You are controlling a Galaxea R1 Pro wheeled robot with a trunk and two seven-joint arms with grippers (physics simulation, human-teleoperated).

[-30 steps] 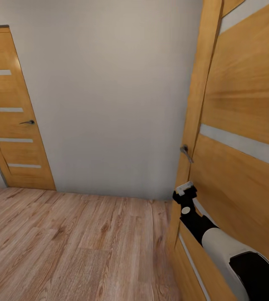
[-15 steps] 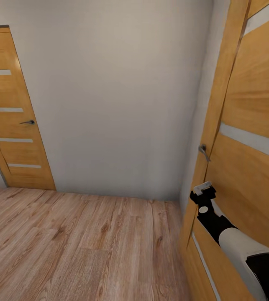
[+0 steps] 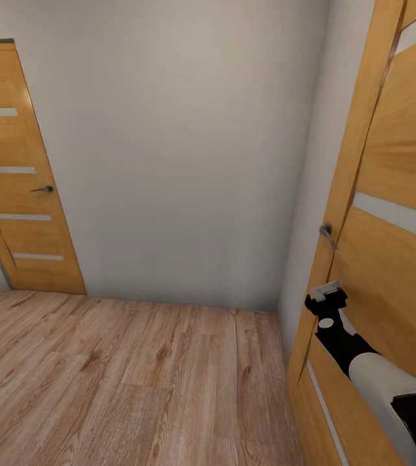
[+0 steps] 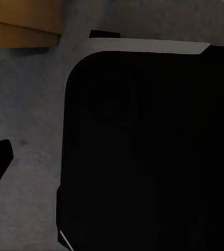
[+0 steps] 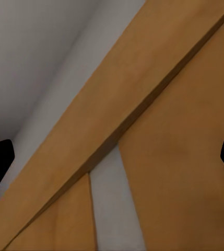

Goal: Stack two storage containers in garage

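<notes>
Two wooden doors (image 3: 20,175), plank floor (image 3: 123,375)

A light wood plank floor (image 3: 123,375) is seen spreading across the lower part of the head view, its boards running away toward a pale wall (image 3: 169,149). It is met at the far left by a closed wooden door (image 3: 20,175), and at the right by a second wooden door (image 3: 376,278) standing on it.
</notes>
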